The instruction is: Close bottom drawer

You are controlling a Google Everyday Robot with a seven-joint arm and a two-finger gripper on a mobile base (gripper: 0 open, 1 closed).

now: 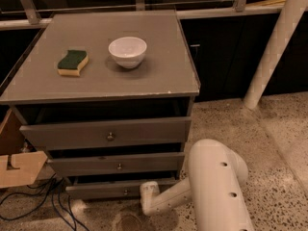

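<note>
The bottom drawer (pixel 103 189) is the slimmest grey front at the foot of the grey cabinet (pixel 159 81), with a tiny metal knob (pixel 126 192). It stands pulled out a little, with a dark gap above its front. My gripper (pixel 148 194) is at the end of the white arm (pixel 214 177), low by the floor. It is right at the right part of the bottom drawer's front, to the right of the knob. Whether it touches the front is unclear.
The mid-height drawer (pixel 115 165) and the tallest top drawer (pixel 108 134) also stand slightly out. A white bowl (pixel 127 51) and a green-yellow sponge (pixel 72 62) sit on the cabinet top. A cardboard box (pixel 17 167) and cables (pixel 53 201) lie at the left. A white post (pixel 274 52) stands at the right.
</note>
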